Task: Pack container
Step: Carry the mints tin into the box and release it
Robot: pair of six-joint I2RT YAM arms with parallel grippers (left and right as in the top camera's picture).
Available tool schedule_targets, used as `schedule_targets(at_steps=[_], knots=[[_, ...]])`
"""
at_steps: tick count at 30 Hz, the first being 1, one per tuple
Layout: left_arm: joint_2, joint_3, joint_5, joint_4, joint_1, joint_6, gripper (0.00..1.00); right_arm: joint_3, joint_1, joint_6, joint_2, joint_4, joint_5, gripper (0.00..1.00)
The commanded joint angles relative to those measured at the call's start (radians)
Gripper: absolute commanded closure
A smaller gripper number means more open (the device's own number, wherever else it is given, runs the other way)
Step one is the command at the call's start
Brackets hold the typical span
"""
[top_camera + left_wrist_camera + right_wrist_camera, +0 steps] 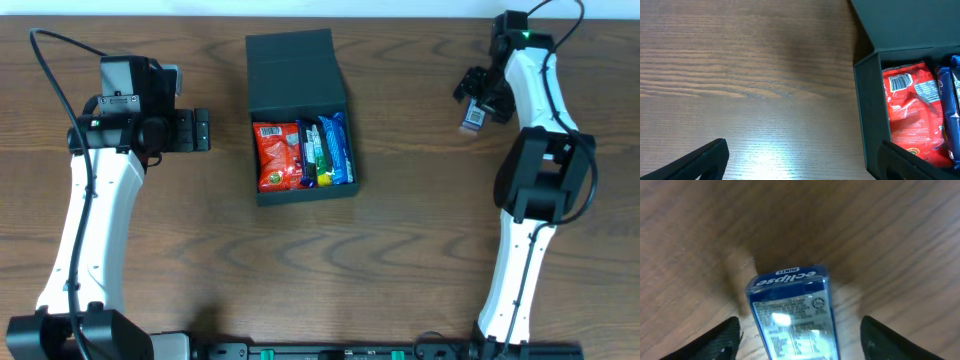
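Observation:
The container [295, 70] is a dark green-black box in the middle of the table with its flap lid open to the far side. It holds a red snack packet [278, 155] and blue packets [335, 150]. My left gripper [204, 130] is open and empty, just left of the box. In the left wrist view its jaws [802, 160] straddle bare table, one finger at the box's left wall [867, 110], with the red packet [910, 110] beyond. My right gripper [478, 100] is open at the far right. A blue Eclipse mints pack [790, 305] lies between its spread fingers [800, 335], touching neither.
The brown wooden table [400, 270] carries nothing else loose. The mints pack also shows in the overhead view [472, 120], well right of the box. The arm bases stand at the near edge, left and right.

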Motion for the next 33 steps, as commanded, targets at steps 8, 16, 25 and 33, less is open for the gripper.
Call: schedule_targets(at_steps=[8,16,25,33], knots=[[0.003,0.022,0.011,0.007,0.002,-0.013,0.05,0.004,-0.001,-0.001,0.020,0.010,-0.016,0.45],[0.003,0.022,0.027,0.006,0.002,-0.015,0.05,0.004,-0.001,-0.001,0.020,0.009,-0.016,0.56],[0.003,0.022,0.030,0.005,0.002,-0.021,0.05,0.008,0.008,-0.001,0.014,-0.017,-0.016,0.71],[0.003,0.022,0.030,0.006,0.002,-0.020,0.05,0.133,0.078,-0.039,-0.068,-0.108,-0.017,0.90]])
